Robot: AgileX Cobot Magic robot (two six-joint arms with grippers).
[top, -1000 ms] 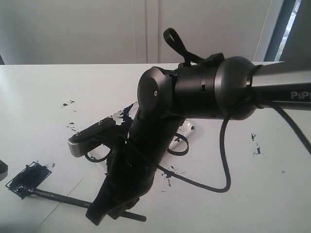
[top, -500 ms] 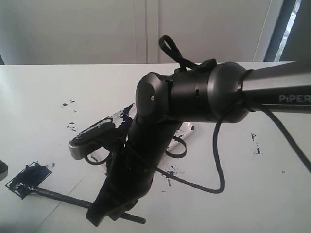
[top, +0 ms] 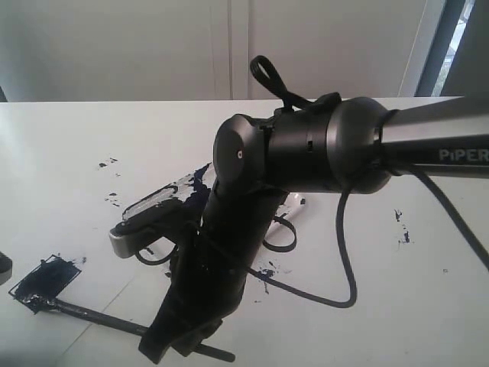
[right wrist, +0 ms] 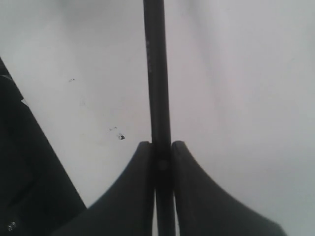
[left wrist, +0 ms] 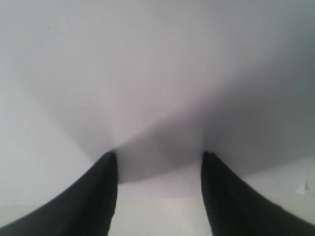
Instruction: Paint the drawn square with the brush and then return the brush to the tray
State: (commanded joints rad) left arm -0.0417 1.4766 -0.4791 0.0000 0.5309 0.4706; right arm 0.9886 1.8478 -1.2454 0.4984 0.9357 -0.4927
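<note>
While apparently finishing the drawn square (top: 46, 281), with right gripper (right wrist: 161, 156) clamped on the brush (right wrist: 156, 73) and left gripper (left wrist: 158, 153) spread empty, keep strokes inside it; afterwards lift toward the tray (top: 293, 202).

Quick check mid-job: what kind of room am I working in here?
Probably a lab or office test bench rather than a workshop: a plain white table flecked with blue-black paint splatters, bare pale wall panels behind it, and a window edge at the far right.

The word "PiPER" stands on the right arm's grey tube (top: 451, 149), far up from its fingers (top: 170, 338).
</note>
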